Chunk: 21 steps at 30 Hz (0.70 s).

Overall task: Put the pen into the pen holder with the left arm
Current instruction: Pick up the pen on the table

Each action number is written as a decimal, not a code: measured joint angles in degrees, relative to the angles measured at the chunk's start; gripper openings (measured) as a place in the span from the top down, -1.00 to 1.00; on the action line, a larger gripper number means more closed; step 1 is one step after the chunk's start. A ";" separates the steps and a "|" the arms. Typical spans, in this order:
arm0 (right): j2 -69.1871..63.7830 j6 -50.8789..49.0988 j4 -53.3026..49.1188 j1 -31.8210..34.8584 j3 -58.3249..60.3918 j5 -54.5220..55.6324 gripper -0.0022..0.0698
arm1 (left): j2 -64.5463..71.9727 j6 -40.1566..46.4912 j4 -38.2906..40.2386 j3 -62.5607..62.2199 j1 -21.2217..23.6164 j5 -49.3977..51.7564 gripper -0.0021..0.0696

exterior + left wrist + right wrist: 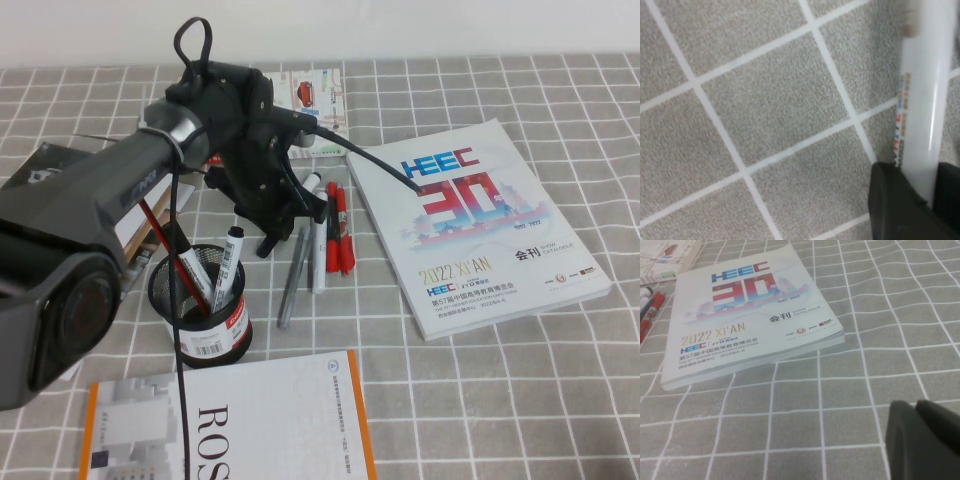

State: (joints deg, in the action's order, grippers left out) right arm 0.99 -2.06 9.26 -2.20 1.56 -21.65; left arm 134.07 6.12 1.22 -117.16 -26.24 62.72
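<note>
1. Your left claw [295, 215] is down low over the checked table [560, 400], right on the loose row of pens.
2. The pen [925, 100] is tilted up off the cloth, and its white barrel runs straight into the claw, with black claw body on both sides of it.
3. Clamped or only straddled? You cannot tell from here, so call the left claw's state unknown.
4. From above, the pen [318, 250] stretches from the claw away from you and to the right, its black end at the far end.
5. A grey pen [292, 275] lies just nearer you than it, and the red pens [340, 230] just to its right.
6. The pen holder [205, 325] stands upright to the left of the claw and nearer you, apart from the pen, with a white marker [230, 265] already in it.
7. The catalogue [470, 220] lies to the claw's right.
8. Your right claw [917, 440] hangs over bare table near that catalogue's corner; it is closed.
</note>
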 joint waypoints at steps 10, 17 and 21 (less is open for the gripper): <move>0.00 0.00 0.00 0.00 0.00 0.00 0.98 | 0.10 -0.14 0.00 -0.33 0.00 1.68 0.63; 0.00 0.00 0.00 0.00 0.00 0.00 0.98 | -1.60 -0.14 0.00 -1.74 0.00 4.18 0.63; 0.00 0.00 0.00 0.00 0.00 0.00 0.98 | -1.96 -0.14 0.00 -5.77 0.00 6.17 0.63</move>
State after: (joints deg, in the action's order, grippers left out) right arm 0.99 -2.06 9.26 -2.20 1.56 -21.65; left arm 132.11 5.98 1.22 -122.93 -26.24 68.89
